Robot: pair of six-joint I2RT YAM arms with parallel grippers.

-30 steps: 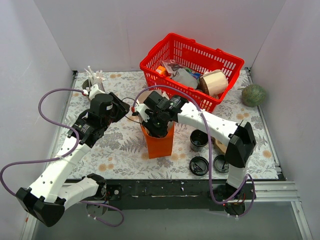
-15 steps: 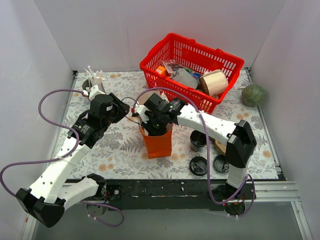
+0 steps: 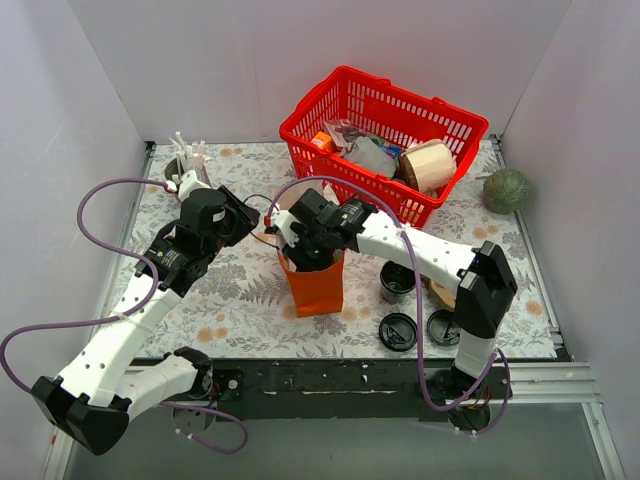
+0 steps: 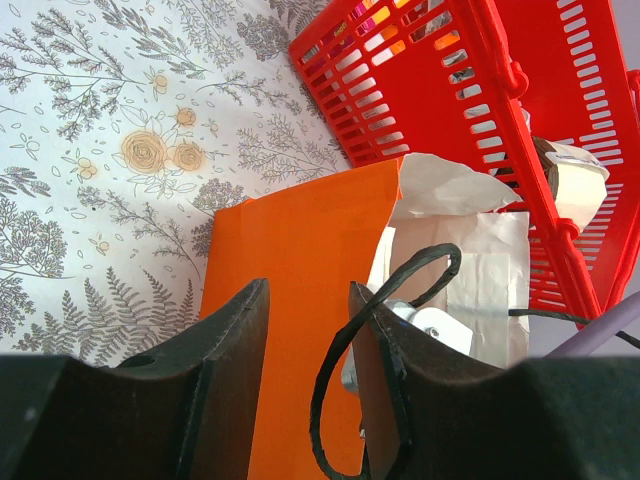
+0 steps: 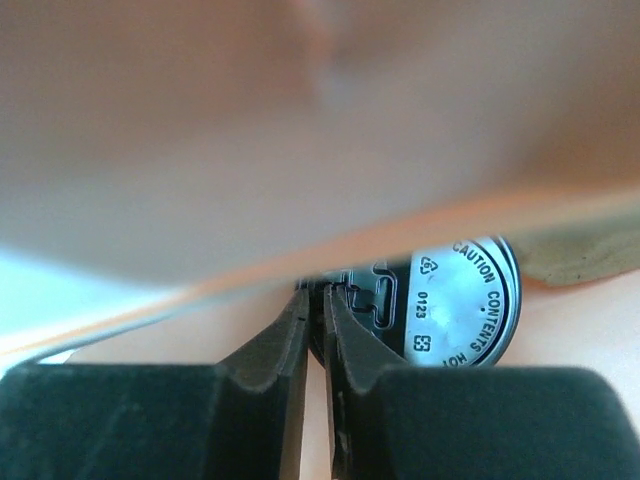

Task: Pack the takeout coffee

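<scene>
The takeout coffee shows only in the right wrist view, as its round black lid (image 5: 465, 310) with silver caution lettering, low inside the orange paper bag (image 3: 316, 285). My right gripper (image 5: 312, 292) is shut on the lid's rim; from above it (image 3: 305, 250) reaches down into the bag's mouth. The cup body is hidden. My left gripper (image 4: 308, 300) stands open at the bag's left edge (image 4: 290, 270). The bag's black cord handle (image 4: 400, 290) loops over the right finger (image 4: 385, 345).
A red basket (image 3: 385, 140) with packed goods stands behind the bag. To the bag's right are an open black cup (image 3: 398, 280) and two loose black lids (image 3: 398, 331), (image 3: 441, 326). A green ball (image 3: 507, 189) lies far right, white cutlery (image 3: 188, 155) far left.
My right gripper has sunk a little deeper into the bag with the coffee. The bag has shifted slightly left. The left arm has barely moved.
</scene>
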